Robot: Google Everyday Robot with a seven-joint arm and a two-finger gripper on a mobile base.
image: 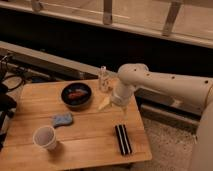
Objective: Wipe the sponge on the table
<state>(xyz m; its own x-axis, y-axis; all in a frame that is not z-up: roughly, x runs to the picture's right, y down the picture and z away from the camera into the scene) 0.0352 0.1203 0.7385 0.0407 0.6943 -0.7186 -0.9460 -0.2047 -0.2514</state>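
The light-blue sponge (62,119) lies flat on the wooden table (90,147), left of centre and just above a paper cup. My white arm reaches in from the right, and its gripper (105,103) hangs well above the table's back right. It sits just right of the black bowl and about a bowl's width to the right of and behind the sponge. Nothing shows in the gripper.
A black bowl (76,94) holding something orange-red sits at the back. A clear bottle (103,79) stands behind the gripper. A white paper cup (45,137) stands front left. A black ribbed block (122,139) lies front right. Cables and dark gear crowd the left edge.
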